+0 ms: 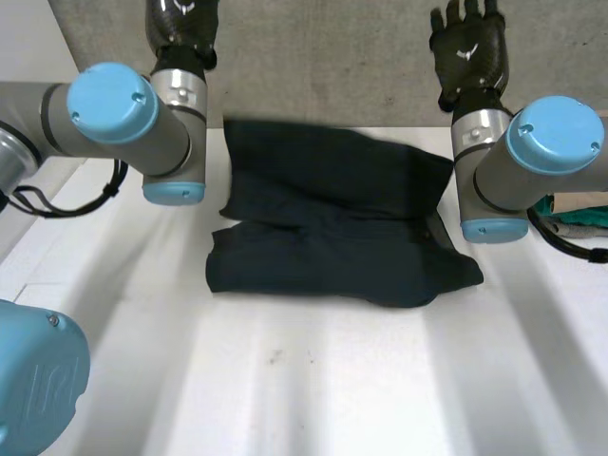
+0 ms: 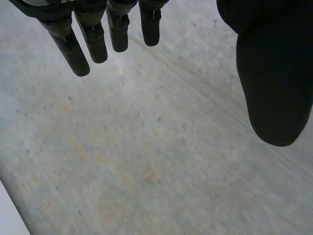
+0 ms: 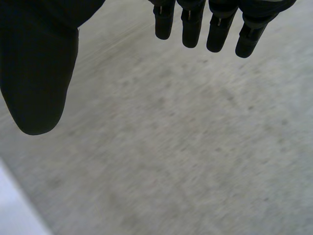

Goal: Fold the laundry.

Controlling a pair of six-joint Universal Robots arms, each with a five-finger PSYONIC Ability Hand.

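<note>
The white table (image 1: 313, 380) fills the near ground, and a grey wall rises beyond the table's far edge. A dark, rumpled cloth (image 1: 332, 228) lies on the table at its far middle. The left hand (image 1: 182, 24) hangs past the table's far left and the right hand (image 1: 467, 52) past its far right. Each has its fingers straight, spread from the thumb, holding nothing and clear of the cloth.

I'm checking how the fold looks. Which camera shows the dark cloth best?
The head view: the dark navy fabric garment lies rumpled on the white table. Both wrist views face the grey wall instead, past the left hand and right hand with straight fingers.
</note>
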